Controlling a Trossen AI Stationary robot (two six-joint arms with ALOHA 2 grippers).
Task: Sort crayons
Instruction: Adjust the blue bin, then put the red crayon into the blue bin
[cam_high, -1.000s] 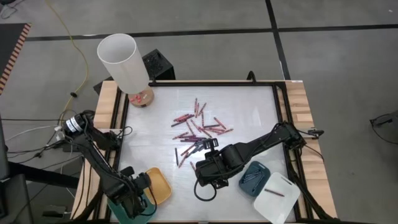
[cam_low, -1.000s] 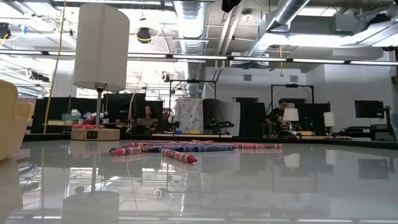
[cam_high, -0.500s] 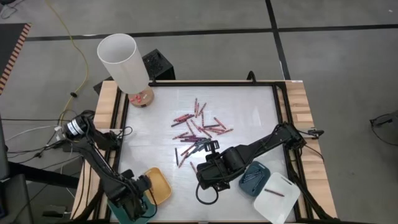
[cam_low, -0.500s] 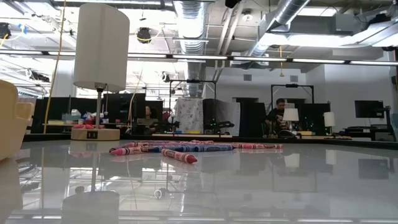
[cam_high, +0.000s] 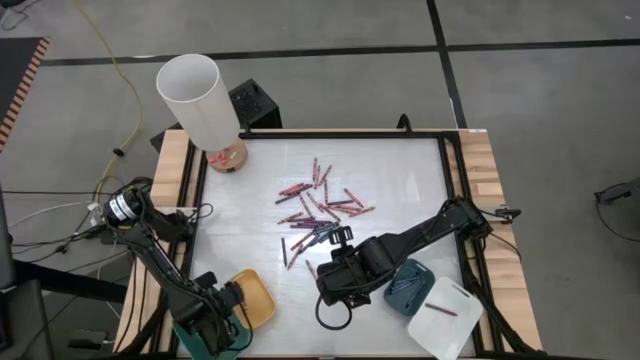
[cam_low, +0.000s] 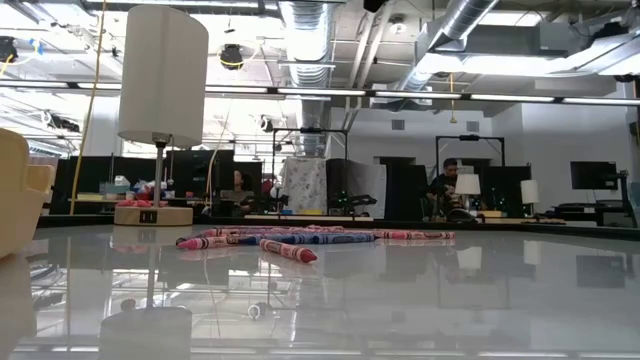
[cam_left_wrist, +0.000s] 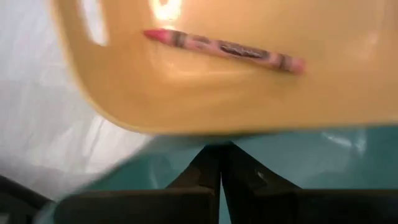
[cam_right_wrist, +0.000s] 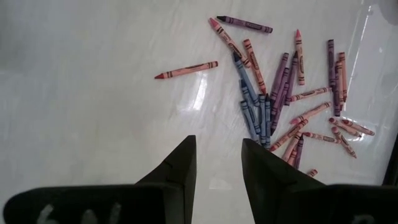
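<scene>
Item: crayons (cam_high: 318, 208), loose scatter of red, pink, purple and blue sticks on the white table (cam_high: 400, 180), lying between the lamp (cam_high: 196, 100) and the dark-blue tray (cam_high: 408, 283); several overlap, the blue ones bunched at the near side of the scatter

Sorted so far: one pink crayon (cam_left_wrist: 224, 46) in the yellow tray (cam_high: 255, 297); a few in the dark-blue tray; one red crayon (cam_high: 440, 310) in the white tray (cam_high: 458, 325)

Right gripper (cam_high: 330, 296): hangs over bare table just on the tray side of the scatter, fingers (cam_right_wrist: 180, 163) apart with a clear gap, nothing between them; its wrist view looks out onto the heap, a lone red crayon (cam_right_wrist: 186, 69) lying apart from the rest

Left gripper (cam_left_wrist: 221, 171): moving at the teal tray (cam_high: 200, 335), beside the yellow tray, fingers pressed together, holding nothing

Step in hand (judged): reach for the next crayon. Best done by choosing a stick that lies clear of its neighbours, such as the lone red one, turning the wrist so the fingers straddle it across its width, descending until the tips nearly touch the table, then closing at mid-length so it does not pivot

Change from earlier frames: right arm has drawn slightly back from the scatter toward the table's near edge; its finger gap unchanged; left arm has moved slightly; crayons as before
</scene>
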